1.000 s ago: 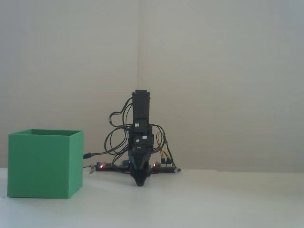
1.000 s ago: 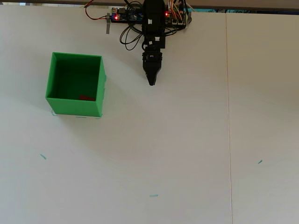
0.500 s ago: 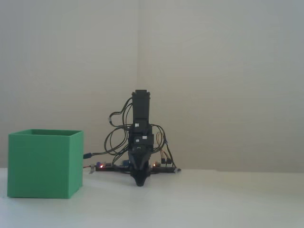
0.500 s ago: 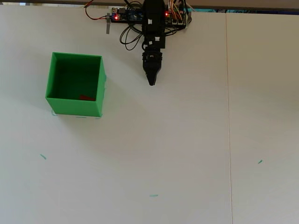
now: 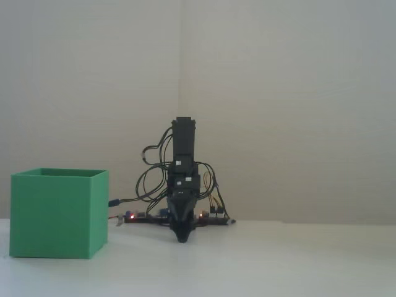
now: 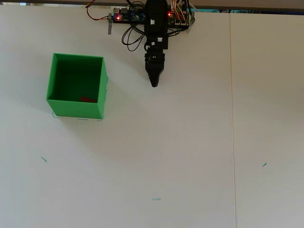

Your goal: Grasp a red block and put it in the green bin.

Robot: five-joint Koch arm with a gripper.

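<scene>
The green bin (image 6: 76, 107) stands at the left of the white table in the overhead view, and at the lower left of the fixed view (image 5: 59, 213). The red block (image 6: 87, 99) lies inside the bin, near its front wall; the fixed view hides it behind the bin's side. My black gripper (image 6: 154, 84) points down close to the table, right of the bin and apart from it, its jaws together and holding nothing. It also shows in the fixed view (image 5: 182, 239), tip just above the table.
The arm's base with a circuit board (image 6: 128, 15) and looped wires sits at the table's far edge. A seam (image 6: 232, 118) runs down the table at the right. Small teal marks (image 6: 156, 199) dot the near part.
</scene>
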